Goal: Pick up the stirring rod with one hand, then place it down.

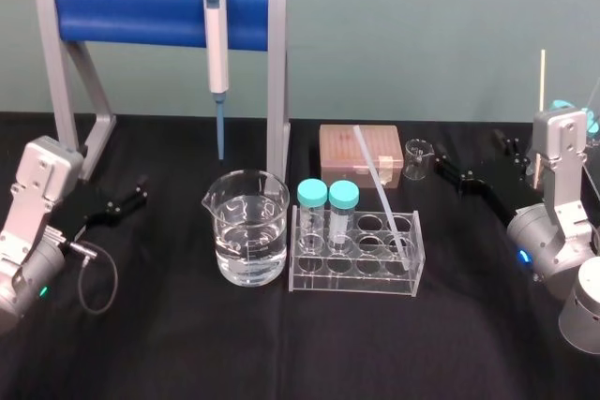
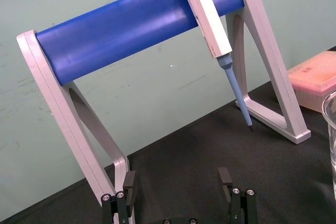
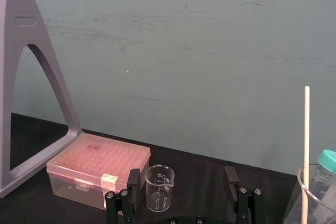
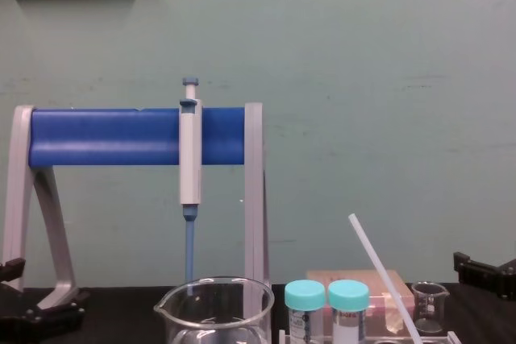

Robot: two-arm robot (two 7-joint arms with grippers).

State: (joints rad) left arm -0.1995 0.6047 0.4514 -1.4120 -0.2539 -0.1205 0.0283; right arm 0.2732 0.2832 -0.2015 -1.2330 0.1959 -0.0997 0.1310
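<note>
Lit softly and evenly from overhead, bright enough to show faint scuffs across the green wall (image 4: 387,78). Lays a broad pale sheen along the top of the blue bar (image 2: 131,22), and puts small white glints on the rim and waterline of the large beaker (image 1: 247,231) and on the edges of the clear rack (image 1: 354,285). Picks out the stirring rod (image 1: 382,189) brightly against the black counter (image 1: 281,353), yet sinks the left claw (image 2: 177,178) and right claw (image 3: 181,176) almost into that darkness. Keeps shadows faint, lost in the dark cloth.

Black table (image 1: 281,353) carries pipette stand (image 1: 277,81), large beaker (image 1: 247,229), tube rack (image 1: 352,280), pink box (image 1: 337,152), small beaker (image 1: 418,158).
</note>
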